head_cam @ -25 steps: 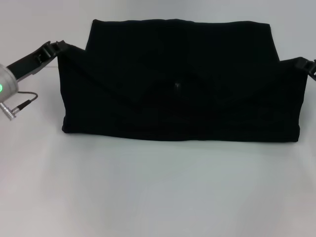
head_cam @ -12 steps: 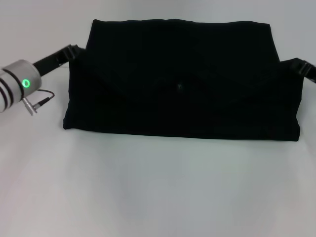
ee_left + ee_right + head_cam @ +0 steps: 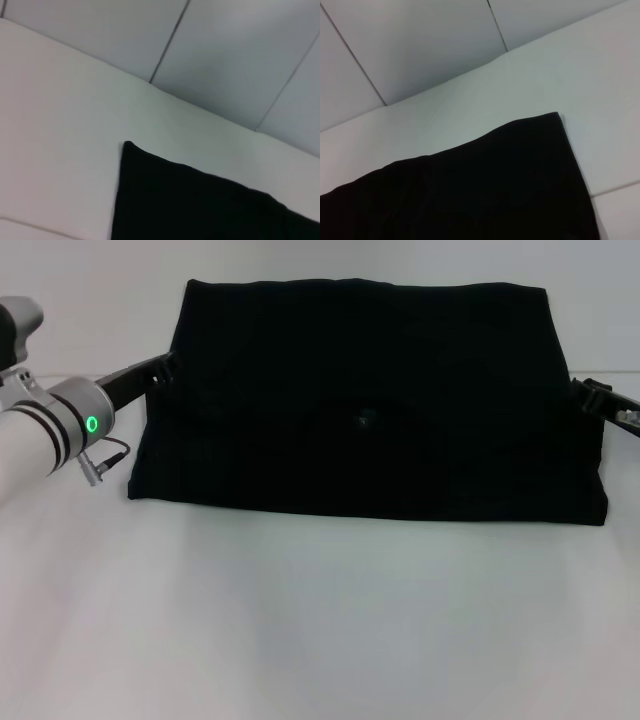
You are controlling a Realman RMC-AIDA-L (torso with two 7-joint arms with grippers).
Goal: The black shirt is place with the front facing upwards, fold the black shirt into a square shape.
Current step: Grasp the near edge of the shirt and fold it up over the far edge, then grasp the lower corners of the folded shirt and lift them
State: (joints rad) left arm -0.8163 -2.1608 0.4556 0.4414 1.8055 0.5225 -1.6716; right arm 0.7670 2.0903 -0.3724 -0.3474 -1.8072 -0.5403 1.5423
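Comparing with a second ago, your left end effector [image 3: 160, 368] and right end effector [image 3: 590, 392] carried the sleeves inward, black shirt [image 3: 365, 400] now rectangular on the surface [image 3: 320, 620]; finger state unclear.

Left arm [image 3: 45, 430] beside the shirt [image 3: 365, 405]: silver-white cylinder with black bands, a glowing green ring light, thin dark cable beneath; black gripper [image 3: 160, 368]; right gripper [image 3: 600, 398] black with a grey patch.

Black shirt [image 3: 485, 185] corner lies on white table [image 3: 600, 90].
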